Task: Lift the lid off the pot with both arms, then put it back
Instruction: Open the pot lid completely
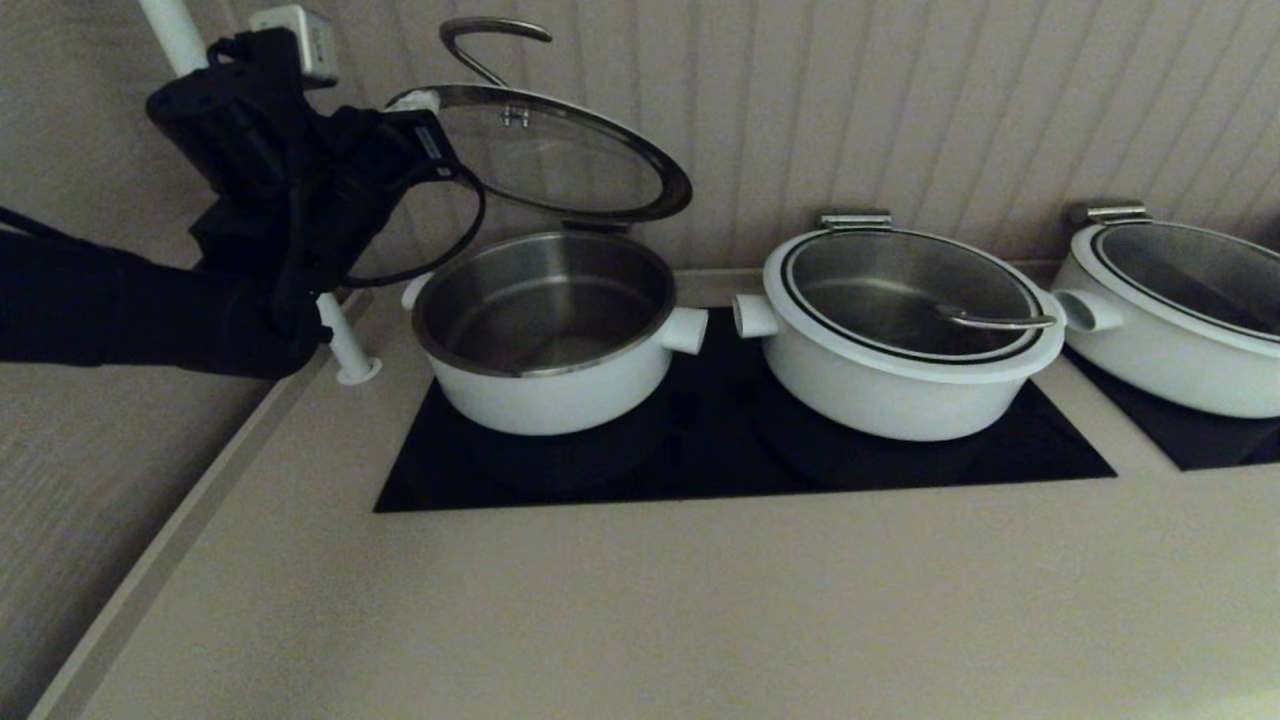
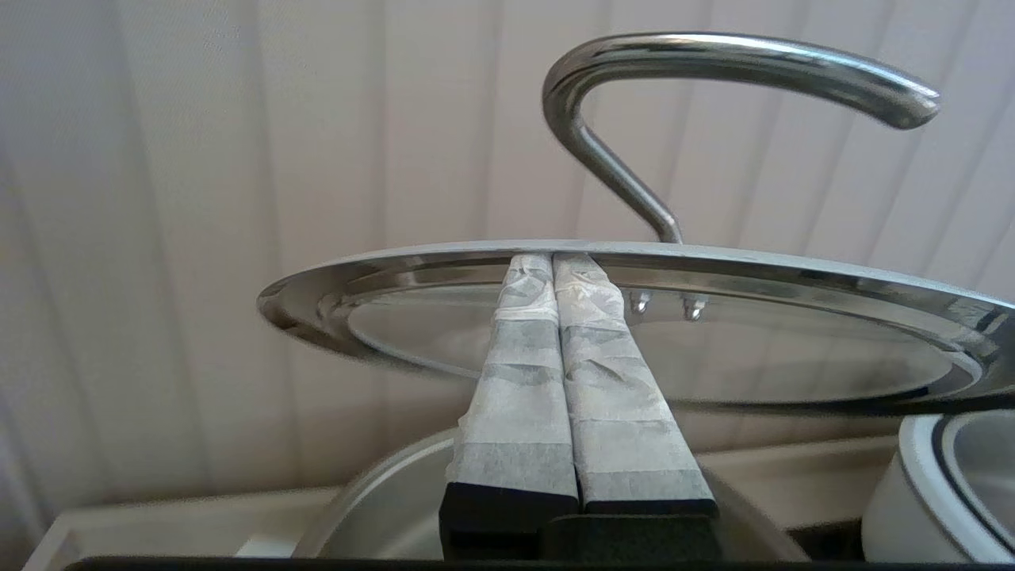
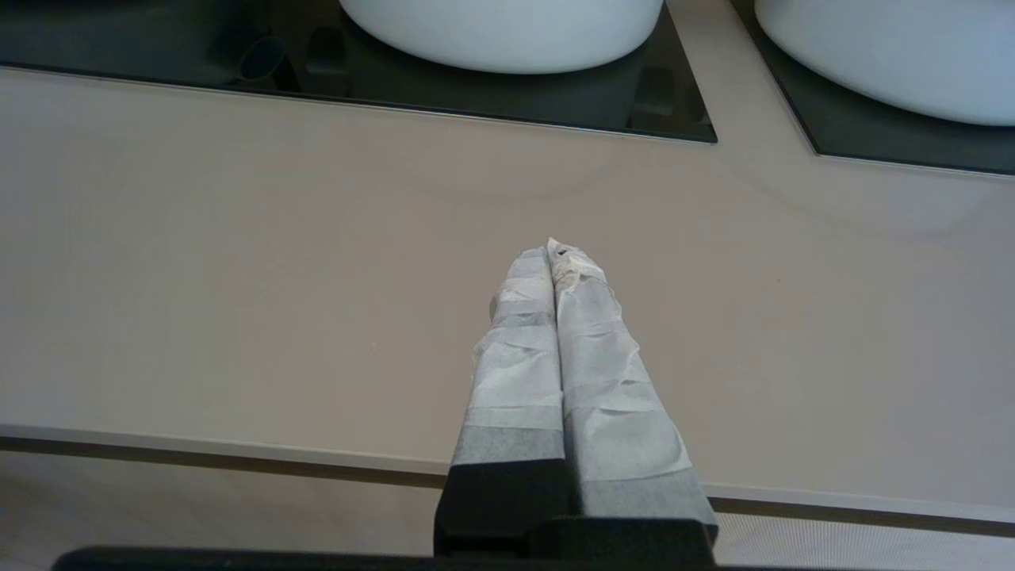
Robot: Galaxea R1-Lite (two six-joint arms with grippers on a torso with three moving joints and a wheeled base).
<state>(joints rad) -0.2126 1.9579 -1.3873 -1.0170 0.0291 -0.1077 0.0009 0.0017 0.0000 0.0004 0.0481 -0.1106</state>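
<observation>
The lid [image 1: 560, 160] is raised and tilted above the pot [image 1: 545, 330], with its far edge by the hinge clip [image 1: 590, 226] and its steel loop handle [image 1: 490, 40] on top. The pot stands open, showing its steel inside. My left gripper [image 1: 415, 100] is shut, and its taped fingertips press up under the lid's near-left rim; in the left wrist view the gripper [image 2: 553, 258] touches the underside of the lid [image 2: 714, 349] above the pot [image 2: 381, 515]. My right gripper [image 3: 553, 250] is shut and empty over the bare counter, out of the head view.
A like pot with its lid on [image 1: 905, 330] stands to the right on the black cooktop [image 1: 740, 440]. A third pot [image 1: 1180, 310] is at the far right. A white post [image 1: 345, 345] stands left of the open pot. The ribbed wall is close behind.
</observation>
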